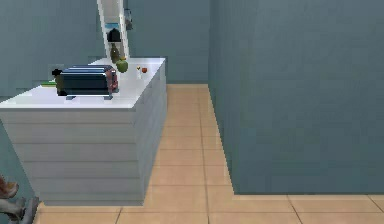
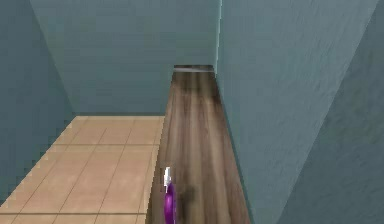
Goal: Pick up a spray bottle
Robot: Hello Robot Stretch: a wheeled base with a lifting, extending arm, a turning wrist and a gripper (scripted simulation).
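So the spray bottle, or at least what looks like it, is a slim purple thing with a white top. It's standing upright at the near end of a long wooden top in the arm side view, right along that top's left edge, and its lower part is cut off by the bottom of the picture. The wooden top runs straight away along a teal wall to a far end at the back wall, and the rest of its surface is just plank grain. To its left, lower down, there's tan tiled floor boxed in by more teal walls. As for the gripper, honestly can't tell what state it's in. Over in the forward view there's a white counter with slatted sides sitting on the same kind of tan tiles. A dark toaster sits roughly mid-counter toward the left edge, with a flat yellow-green bit just beside it at that edge. Further back toward the far right corner there's a round green thing, maybe an apple, and a tiny red blob near it, too small to name. A dark bottle-ish shape stands at the far edge, with a pale upright panel behind it. A big teal wall takes up that view's right side.
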